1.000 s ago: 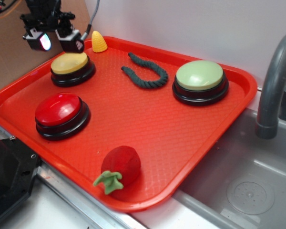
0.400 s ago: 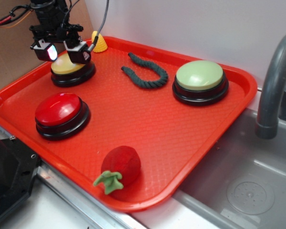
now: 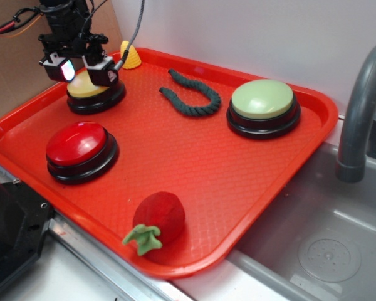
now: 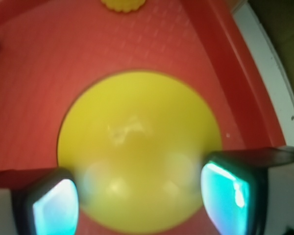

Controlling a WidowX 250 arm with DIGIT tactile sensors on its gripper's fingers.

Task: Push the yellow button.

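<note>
The gripper [image 3: 84, 69] sits directly over the yellow button [image 3: 88, 89], fingers spread wide with nothing between them; contact with the dome cannot be confirmed. In the wrist view the button [image 4: 137, 147] fills the frame between both fingertips [image 4: 230, 196]. The button stands at the far left corner of the red tray [image 3: 194, 157], near the yellow cone [image 3: 130, 56]. A red button [image 3: 81, 150] lies nearer.

Black end effector [image 3: 83, 70], glowing cyan-white pads [image 4: 56, 206], grey and orange cables
</note>
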